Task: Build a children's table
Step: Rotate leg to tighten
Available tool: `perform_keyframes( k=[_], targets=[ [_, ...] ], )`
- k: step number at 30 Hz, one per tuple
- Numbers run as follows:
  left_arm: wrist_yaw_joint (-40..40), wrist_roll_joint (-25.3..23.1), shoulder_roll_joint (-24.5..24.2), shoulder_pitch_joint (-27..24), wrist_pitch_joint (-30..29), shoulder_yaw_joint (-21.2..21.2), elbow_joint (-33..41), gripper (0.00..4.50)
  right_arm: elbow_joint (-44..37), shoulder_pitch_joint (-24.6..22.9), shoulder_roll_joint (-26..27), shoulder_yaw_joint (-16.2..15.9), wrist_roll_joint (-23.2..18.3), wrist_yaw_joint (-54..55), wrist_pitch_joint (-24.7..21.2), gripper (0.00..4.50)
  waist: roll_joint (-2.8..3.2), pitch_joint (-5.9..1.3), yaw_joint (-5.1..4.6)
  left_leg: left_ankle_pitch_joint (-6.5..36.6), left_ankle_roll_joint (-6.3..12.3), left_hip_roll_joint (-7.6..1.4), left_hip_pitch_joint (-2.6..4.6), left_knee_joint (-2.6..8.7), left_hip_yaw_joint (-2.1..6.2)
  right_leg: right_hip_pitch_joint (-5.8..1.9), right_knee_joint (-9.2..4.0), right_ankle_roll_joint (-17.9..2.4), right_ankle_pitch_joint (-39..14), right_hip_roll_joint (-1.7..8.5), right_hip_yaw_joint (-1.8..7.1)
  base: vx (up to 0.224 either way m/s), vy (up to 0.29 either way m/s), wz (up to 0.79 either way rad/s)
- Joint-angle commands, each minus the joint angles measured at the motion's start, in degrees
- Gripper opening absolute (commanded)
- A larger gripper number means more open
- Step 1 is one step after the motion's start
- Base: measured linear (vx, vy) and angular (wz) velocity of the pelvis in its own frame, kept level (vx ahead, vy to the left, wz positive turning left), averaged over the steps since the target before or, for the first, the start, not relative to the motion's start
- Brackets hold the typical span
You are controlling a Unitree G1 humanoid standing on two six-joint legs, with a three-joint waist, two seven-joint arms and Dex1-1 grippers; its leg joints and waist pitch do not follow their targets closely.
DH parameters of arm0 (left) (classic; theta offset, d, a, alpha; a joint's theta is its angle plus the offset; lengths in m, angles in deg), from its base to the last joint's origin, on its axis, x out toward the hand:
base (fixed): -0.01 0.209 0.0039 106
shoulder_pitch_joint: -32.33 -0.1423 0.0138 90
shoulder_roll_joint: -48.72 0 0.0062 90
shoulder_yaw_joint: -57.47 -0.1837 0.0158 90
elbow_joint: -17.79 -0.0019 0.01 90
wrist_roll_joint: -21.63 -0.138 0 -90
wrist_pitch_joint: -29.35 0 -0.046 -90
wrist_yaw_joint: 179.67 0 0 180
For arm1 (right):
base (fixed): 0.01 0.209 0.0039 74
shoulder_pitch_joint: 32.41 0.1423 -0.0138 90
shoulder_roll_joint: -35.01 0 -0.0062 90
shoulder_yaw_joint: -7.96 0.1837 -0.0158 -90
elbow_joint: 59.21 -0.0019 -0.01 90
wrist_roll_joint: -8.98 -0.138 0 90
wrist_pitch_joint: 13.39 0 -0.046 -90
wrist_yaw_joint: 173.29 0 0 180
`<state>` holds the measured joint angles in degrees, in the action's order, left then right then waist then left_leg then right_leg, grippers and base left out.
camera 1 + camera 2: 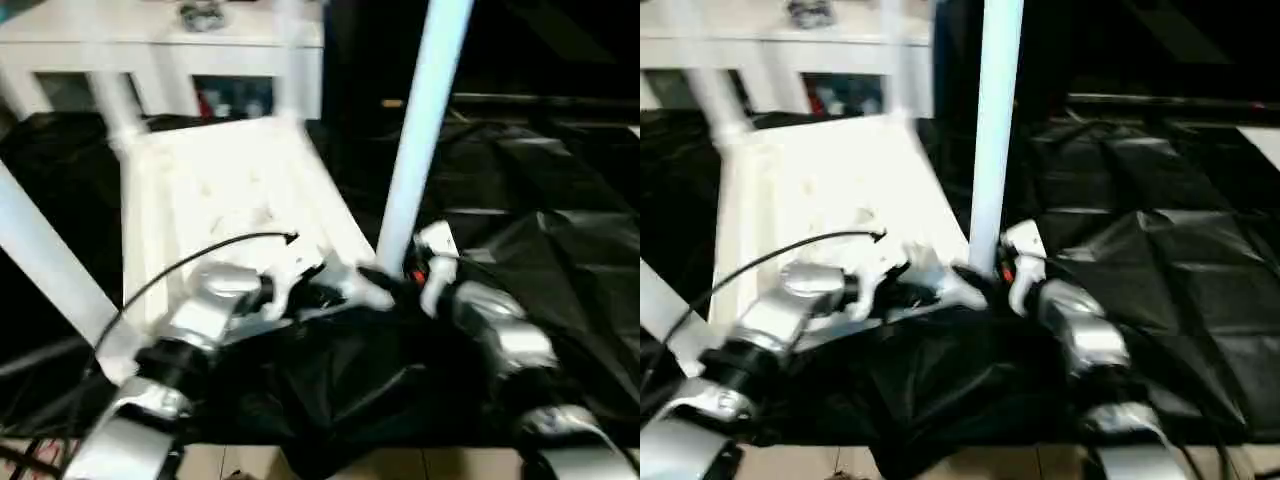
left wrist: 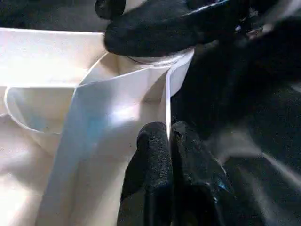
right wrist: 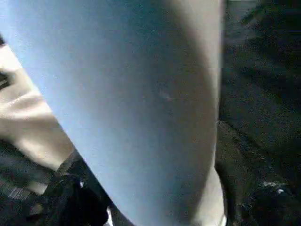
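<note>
Children's table parts sit straight ahead of me on the black sheet [image 1: 560, 270]: the white top [image 1: 230, 200] lies underside up, its ribs showing, and tube legs stand out of its corners. The leg [image 1: 425, 120] at about one o'clock from my grippers is the one I am working, and it rises steeply from the near right corner socket [image 2: 150, 59]. My left gripper [image 2: 170, 141] is pinched shut on the thin edge rib of the top just beside that socket, steadying the piece. My right gripper [image 1: 415, 280] is at the foot of the leg with its black fingers [image 2: 155, 28] wrapped around the tube right above the socket; the fingers stand partly apart around the tube, so I read it as holding the leg. To do this step well, I judge I should keep the left pinch firm so the top cannot slide on the slippery sheet, hold the leg in line with the socket's axis, and press and twist it down low near the base, not high where it would lever sideways. The other legs, at ten o'clock [image 1: 115, 110] and at nine o'clock [image 1: 45, 255], look seated already, and another shows at twelve o'clock [image 1: 288, 60]. Behind, at eleven o'clock, stands a white cabinet [image 1: 160, 45]. I can read no brand, label or writing anywhere; a small red mark by my right wrist is too blurred to make out.
</note>
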<state>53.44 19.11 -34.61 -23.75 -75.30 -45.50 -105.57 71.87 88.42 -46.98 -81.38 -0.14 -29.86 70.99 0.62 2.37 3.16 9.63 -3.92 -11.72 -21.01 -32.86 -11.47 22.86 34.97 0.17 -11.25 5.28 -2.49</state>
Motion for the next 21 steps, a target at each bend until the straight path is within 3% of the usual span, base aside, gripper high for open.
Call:
perform_keyframes(
  k=[1,6,8,12,16,18,21],
  targets=[
    [-1.9,1.9,3.3,0.2,0.0,0.4,2.7,0.00,3.2,-1.9,3.1,-2.3,1.7,0.2,-2.4,3.34,-0.67,-2.96,0.20,15.7,1.00,-1.11,0.50,3.83,0.83,-1.98,-5.28,-10.3,-17.3,2.54,1.72,0.000,0.000,0.00],
    [-0.5,2.3,3.3,-0.5,0.5,-0.2,3.6,0.00,3.1,-1.5,3.0,-3.4,1.7,-1.2,-2.1,3.82,-0.49,-3.14,0.22,13.8,2.20,-1.16,0.28,3.75,0.79,-2.21,-4.74,-11.7,-11.7,2.27,1.63,0.000,0.000,0.00],
    [1.0,2.8,2.7,-0.8,1.1,-0.7,4.0,0.00,2.6,-1.5,2.0,-4.0,1.8,-2.8,-1.0,4.01,-0.53,-3.09,0.23,14.8,2.19,-1.17,0.36,3.72,0.74,-2.21,-4.87,-11.9,-12.4,2.38,1.63,0.000,0.000,0.00],
    [4.2,3.5,1.1,-1.2,1.8,-1.1,4.8,0.00,1.0,-1.8,-0.4,-4.8,1.2,-10.0,0.3,4.01,-0.51,-3.09,0.27,14.9,2.32,-1.20,0.37,3.75,0.77,-2.29,-4.89,-11.8,-12.7,2.41,1.65,0.000,0.000,0.00],
    [9.0,4.4,-1.2,-1.5,2.7,-1.6,5.3,0.00,-1.7,-2.5,-3.8,-5.9,0.1,-19.0,1.2,4.01,-0.54,-3.24,0.52,12.9,3.75,-1.30,0.25,3.48,0.62,-2.44,-4.46,-13.1,-8.4,2.36,1.65,0.000,0.000,0.00],
    [13.1,4.9,-3.3,-1.4,3.4,-1.9,5.1,0.00,-4.0,-3.0,-6.6,-7.1,-1.3,-26.2,0.3,4.01,-0.65,-3.26,0.98,12.3,4.45,-1.29,0.28,3.33,0.51,-2.65,-4.33,-13.5,-7.7,2.16,1.52,0.000,0.000,0.00],
    [16.0,5.3,-4.8,-1.2,3.3,-2.1,4.6,0.00,-5.4,-3.5,-8.6,-8.3,-1.8,-31.0,-0.4,4.01,-0.44,-3.25,1.61,11.9,4.88,-1.57,0.42,3.26,0.42,-2.37,-4.12,-14.1,-7.2,2.24,1.49,0.000,0.000,0.00]
  ],
)
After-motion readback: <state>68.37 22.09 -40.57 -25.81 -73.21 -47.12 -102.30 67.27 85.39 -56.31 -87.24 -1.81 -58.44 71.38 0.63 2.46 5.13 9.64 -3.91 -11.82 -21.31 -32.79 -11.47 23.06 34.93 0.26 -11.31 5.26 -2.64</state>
